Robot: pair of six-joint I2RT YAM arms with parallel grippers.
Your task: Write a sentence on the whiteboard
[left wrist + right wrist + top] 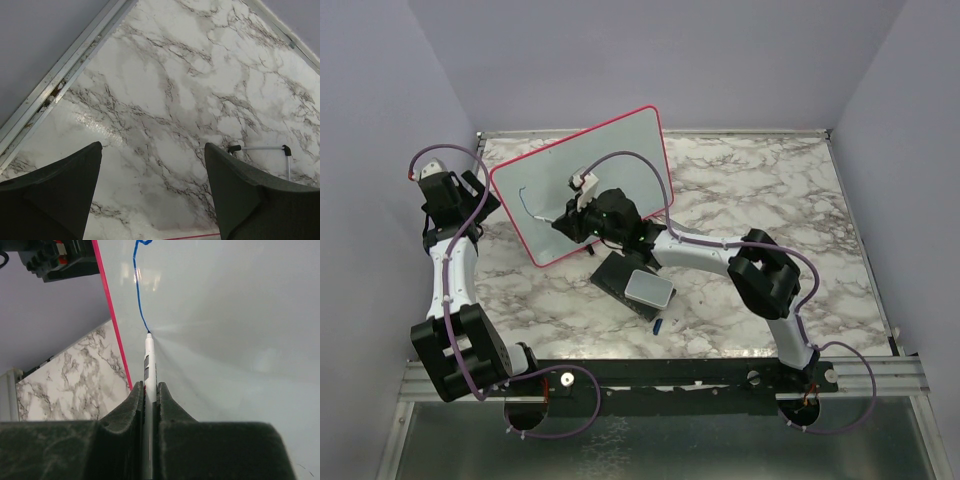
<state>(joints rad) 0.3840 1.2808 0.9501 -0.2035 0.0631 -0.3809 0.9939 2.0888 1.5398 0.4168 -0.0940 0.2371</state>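
Note:
The whiteboard (pixel 620 160) stands tilted at the back left of the marble table, with a red-pink frame. A single thin curved blue stroke (pixel 525 200) is on its left part; no words can be read. My right gripper (pixel 565 222) is shut on a white marker (pixel 149 365). The marker's tip touches the board (pixel 225 315) at the lower end of the blue stroke (pixel 137 295). My left gripper (pixel 478 195) sits at the board's left edge, its jaws wide apart (pixel 152 145) over the marble. The red frame edge (pixel 192 235) shows low between the jaws.
A dark block with a grey-white pad (pixel 648 288) lies on the table below my right gripper. A small blue cap (pixel 659 324) lies just in front of it. A thin white stand with black feet (pixel 260 148) shows in the left wrist view. Grey walls close in the table.

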